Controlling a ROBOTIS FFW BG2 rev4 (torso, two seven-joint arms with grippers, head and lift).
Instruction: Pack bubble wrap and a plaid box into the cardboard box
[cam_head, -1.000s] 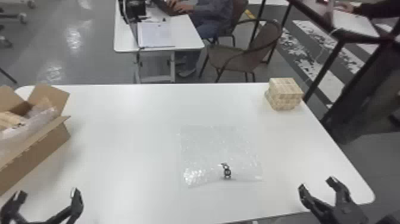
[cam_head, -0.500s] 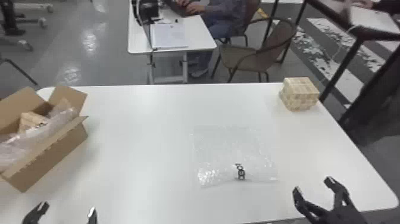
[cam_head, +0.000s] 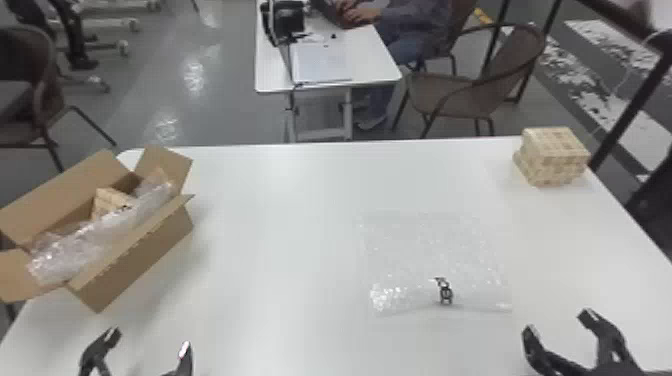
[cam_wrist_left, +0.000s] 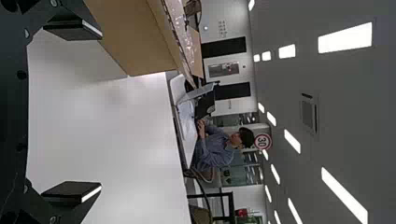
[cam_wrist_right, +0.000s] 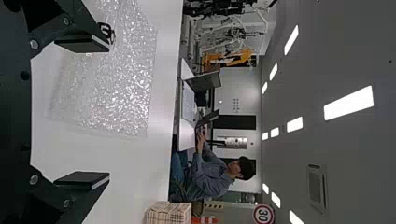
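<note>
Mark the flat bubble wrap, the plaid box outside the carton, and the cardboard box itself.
Bubble wrap (cam_head: 432, 250): head view, middle of the sheet.
Plaid box (cam_head: 557, 162): head view, its near side.
Cardboard box (cam_head: 144, 256): head view, outer wall facing the robot.

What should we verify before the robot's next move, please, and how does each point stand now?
1. Cardboard box has its top open: ok.
2. Left gripper open and empty: ok.
3. Right gripper open and empty: ok.
4. Loose bubble wrap spread on the table, nothing resting on it: not ok, a small black object lies on it.
5. Plaid box packed: not ok, it sits by the table's far right corner.
6. Enough room under the wrap already inside: cannot tell.
</note>
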